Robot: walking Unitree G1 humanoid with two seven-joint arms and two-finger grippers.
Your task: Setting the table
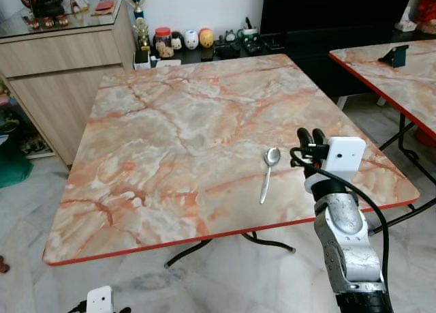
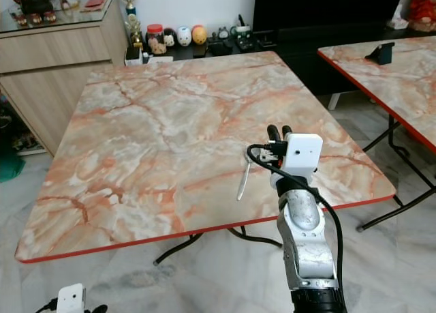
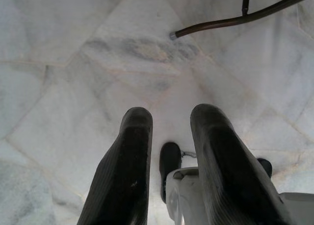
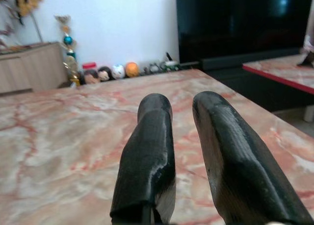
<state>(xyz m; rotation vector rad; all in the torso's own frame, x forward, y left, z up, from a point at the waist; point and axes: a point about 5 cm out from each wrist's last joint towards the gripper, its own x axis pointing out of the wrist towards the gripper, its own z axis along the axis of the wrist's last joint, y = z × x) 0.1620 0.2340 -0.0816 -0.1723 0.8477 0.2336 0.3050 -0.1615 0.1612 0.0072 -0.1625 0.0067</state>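
Slim metal spoon point(image 1: 268, 172) lay on glossy veined marble table point(image 1: 177, 136), right gripper point(image 1: 310, 137) just beside it, ridged black fingers point(image 4: 149, 156) seemingly parted, empty, left gripper point(image 3: 171, 137) hung over pale floor tiles point(image 3: 73, 63), released.

Glossy marble-look table point(image 1: 177, 142), metal spoon point(image 1: 268, 171)

A square worktop point(image 1: 177, 136) of pink-and-cream marble pattern with a red edge stands on dark metal legs over a pale marble floor point(image 1: 225, 279), and a single metal spoon point(image 1: 268, 172) lies on it near the front edge, a little right of the middle, bowl pointing away toward the far side.
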